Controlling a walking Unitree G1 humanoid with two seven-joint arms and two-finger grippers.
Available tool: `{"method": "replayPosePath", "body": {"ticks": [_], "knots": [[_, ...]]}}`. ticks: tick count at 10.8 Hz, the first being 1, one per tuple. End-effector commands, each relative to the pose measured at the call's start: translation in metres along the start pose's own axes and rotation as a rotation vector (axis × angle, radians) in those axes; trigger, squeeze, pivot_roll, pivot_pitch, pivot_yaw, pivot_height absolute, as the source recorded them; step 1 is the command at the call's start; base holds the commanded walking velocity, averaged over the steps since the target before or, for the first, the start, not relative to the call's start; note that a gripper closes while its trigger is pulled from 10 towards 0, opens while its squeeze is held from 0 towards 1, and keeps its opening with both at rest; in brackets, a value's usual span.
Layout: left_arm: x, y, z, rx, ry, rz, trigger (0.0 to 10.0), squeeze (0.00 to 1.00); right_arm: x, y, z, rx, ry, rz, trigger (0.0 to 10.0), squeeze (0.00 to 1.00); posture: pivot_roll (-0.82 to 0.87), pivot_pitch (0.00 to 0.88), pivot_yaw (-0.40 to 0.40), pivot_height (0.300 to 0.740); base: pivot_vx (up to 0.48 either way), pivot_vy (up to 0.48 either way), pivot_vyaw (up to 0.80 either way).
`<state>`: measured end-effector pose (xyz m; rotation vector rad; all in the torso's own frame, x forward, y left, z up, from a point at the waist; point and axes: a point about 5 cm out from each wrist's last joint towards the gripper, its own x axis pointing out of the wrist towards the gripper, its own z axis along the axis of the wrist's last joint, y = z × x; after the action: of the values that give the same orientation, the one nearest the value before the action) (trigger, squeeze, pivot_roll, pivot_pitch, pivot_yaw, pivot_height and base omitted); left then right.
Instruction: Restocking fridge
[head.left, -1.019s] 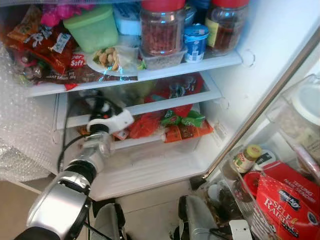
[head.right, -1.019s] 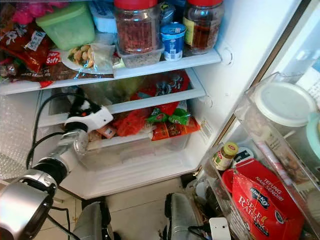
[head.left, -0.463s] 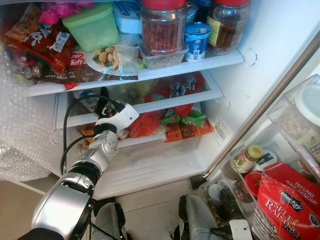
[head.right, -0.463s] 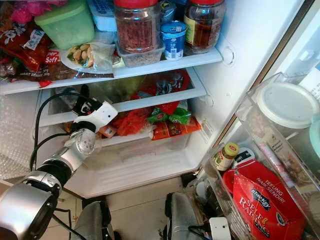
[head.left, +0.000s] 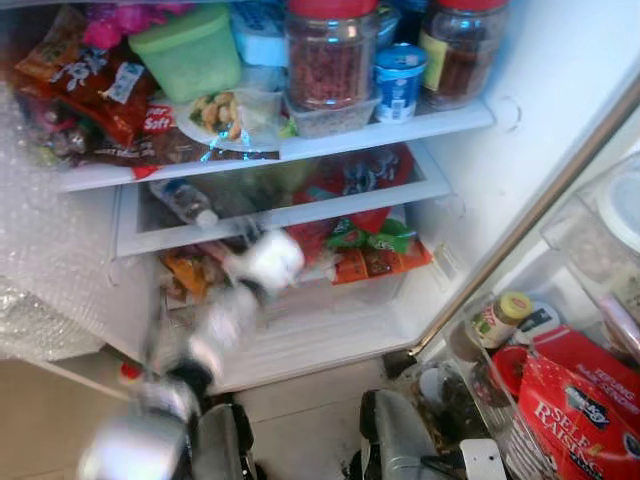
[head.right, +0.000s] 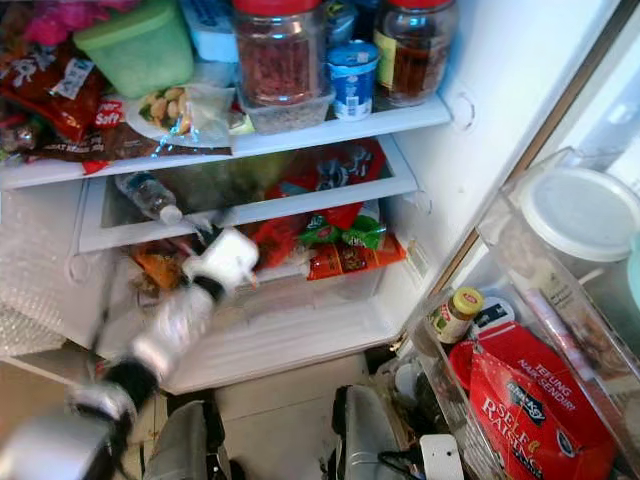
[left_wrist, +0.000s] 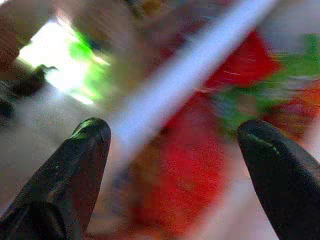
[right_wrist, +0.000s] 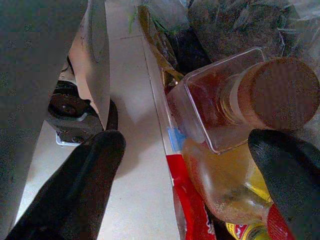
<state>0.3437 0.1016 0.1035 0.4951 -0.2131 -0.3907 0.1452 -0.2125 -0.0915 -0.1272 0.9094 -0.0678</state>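
The left gripper (left_wrist: 172, 145), jaws spread wide and empty, sits blurred before the fridge's lower drawer (head.right: 290, 300), while the clear bottle (head.right: 148, 195) lies on its side on the middle shelf (head.right: 320, 200) above, up and to its left.

Two clear, glossy jars with red plastic lids (head.left: 327, 55) stand on the smooth white plastic fridge shelf (head.left: 400, 128), beside a matt green plastic tub (head.left: 188, 50). Shiny crinkled red foil snack packets (head.left: 85, 80) lie at the shelf's left end. On the door, a glossy red paper flour bag (head.left: 575, 420) sits beside a small glass jar with a yellow metal cap (head.left: 495, 318).
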Motion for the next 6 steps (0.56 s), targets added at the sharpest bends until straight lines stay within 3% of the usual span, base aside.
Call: {"method": "replayPosePath", "body": {"ticks": [1,2,3,5,6], "knots": [[-0.011,-0.002,-0.011,-0.072,0.032,-0.040,10.0,0.00,-0.002,0.006,-0.007,0.015,0.019,0.016,10.0,0.00,-0.11,0.197,-0.001,0.600,0.000,0.000,0.00],[-0.025,-0.013,-0.025,-0.155,0.101,-0.117,10.0,0.00,-0.002,0.006,-0.006,0.013,0.019,0.017,10.0,0.00,-0.10,0.196,-0.002,0.600,0.000,0.000,0.00],[-0.047,-0.029,-0.056,-0.155,0.295,-0.241,10.0,0.00,-0.001,0.007,-0.006,0.010,0.022,0.020,10.0,0.00,-0.10,0.192,0.000,0.600,0.000,0.000,0.00],[-0.076,-0.030,-0.089,-0.238,0.515,-0.102,10.0,0.00,-0.001,0.008,-0.007,0.008,0.030,0.024,10.0,0.00,-0.10,0.191,0.001,0.600,0.000,0.000,0.00],[-0.101,-0.029,-0.112,-0.313,0.701,0.040,10.0,0.00,-0.002,0.008,-0.008,0.008,0.039,0.025,10.0,0.00,-0.10,0.188,0.003,0.600,0.000,0.000,0.00]]}}
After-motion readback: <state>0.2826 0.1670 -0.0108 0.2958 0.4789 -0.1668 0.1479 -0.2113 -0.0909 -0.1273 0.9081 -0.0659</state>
